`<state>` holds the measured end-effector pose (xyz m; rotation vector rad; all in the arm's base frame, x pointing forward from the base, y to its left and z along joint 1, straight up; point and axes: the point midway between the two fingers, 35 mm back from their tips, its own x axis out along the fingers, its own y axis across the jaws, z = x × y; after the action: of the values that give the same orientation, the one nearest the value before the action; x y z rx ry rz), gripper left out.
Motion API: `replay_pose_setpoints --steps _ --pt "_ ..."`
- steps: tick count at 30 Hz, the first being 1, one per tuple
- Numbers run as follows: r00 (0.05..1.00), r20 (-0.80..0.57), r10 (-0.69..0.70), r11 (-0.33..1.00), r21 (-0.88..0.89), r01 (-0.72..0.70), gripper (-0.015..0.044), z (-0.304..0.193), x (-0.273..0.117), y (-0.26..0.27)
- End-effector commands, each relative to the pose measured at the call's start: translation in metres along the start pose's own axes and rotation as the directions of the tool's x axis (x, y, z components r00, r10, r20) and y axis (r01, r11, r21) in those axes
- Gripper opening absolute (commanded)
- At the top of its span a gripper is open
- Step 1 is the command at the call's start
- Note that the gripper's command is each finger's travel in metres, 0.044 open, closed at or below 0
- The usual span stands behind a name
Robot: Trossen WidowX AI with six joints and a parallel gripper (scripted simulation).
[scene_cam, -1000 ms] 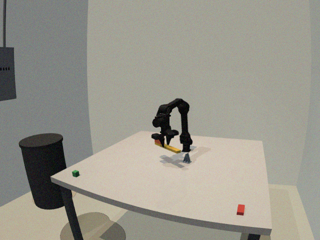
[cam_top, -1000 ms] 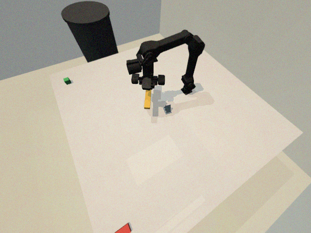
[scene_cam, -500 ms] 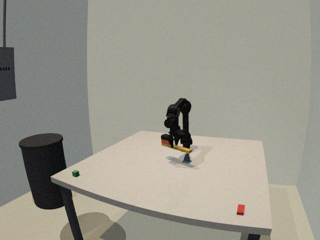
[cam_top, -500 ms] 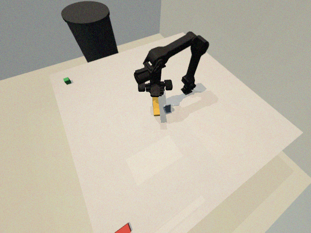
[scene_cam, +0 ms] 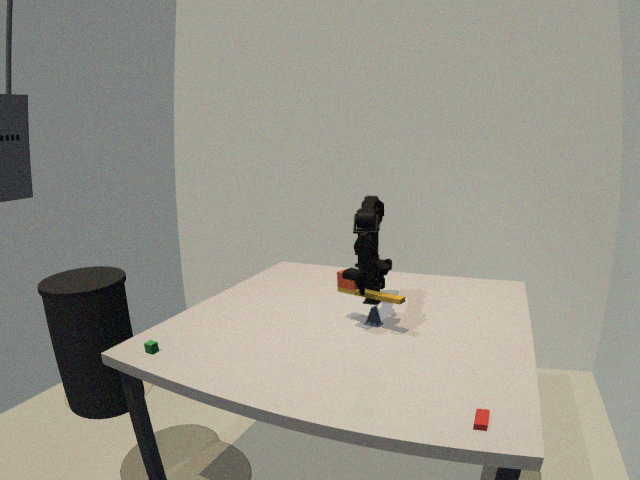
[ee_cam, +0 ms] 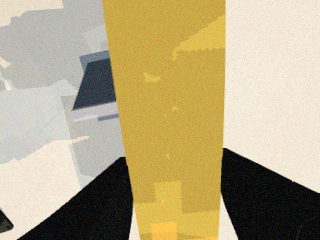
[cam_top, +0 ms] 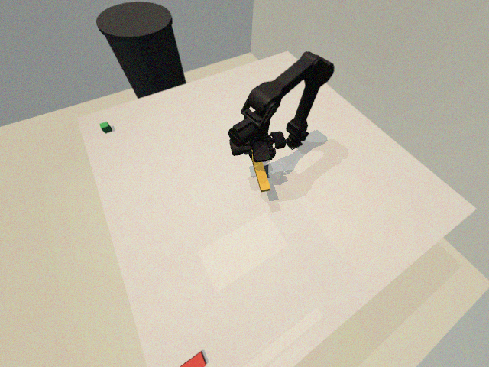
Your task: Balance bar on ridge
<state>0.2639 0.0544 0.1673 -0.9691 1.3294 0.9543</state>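
Note:
The yellow bar (cam_top: 261, 177) (scene_cam: 387, 296) (ee_cam: 170, 125) is held in the air by my gripper (scene_cam: 363, 292) (ee_cam: 174, 163), which is shut on it. An orange-red block (scene_cam: 346, 281) sits on the bar's left end in the exterior view; it is hidden in the top view. The small dark blue ridge (cam_top: 267, 170) (scene_cam: 373, 317) (ee_cam: 96, 86) stands on the table, and a gap shows between its top and the bar in the exterior view. In the wrist view the ridge is partly hidden by the bar, just left of it. Whether the bar is exactly level is unclear.
A green cube (cam_top: 105, 127) (scene_cam: 151, 347) lies near a corner of the table (cam_top: 166, 205) (scene_cam: 310, 361). A red block (cam_top: 195, 360) (scene_cam: 481, 419) lies near another corner. A black bin (cam_top: 152, 59) (scene_cam: 87, 351) stands beside the table. The arm's base is close behind the ridge.

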Motion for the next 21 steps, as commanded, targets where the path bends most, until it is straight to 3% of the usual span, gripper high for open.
replay_pose_setpoints --steps 1,21 --pt "1.000 0.007 -0.006 0.999 -0.032 0.006 0.0000 0.011 -0.002 0.012" --pt "1.000 0.009 -0.003 0.994 -0.110 0.004 0.0000 0.032 0.010 0.045"
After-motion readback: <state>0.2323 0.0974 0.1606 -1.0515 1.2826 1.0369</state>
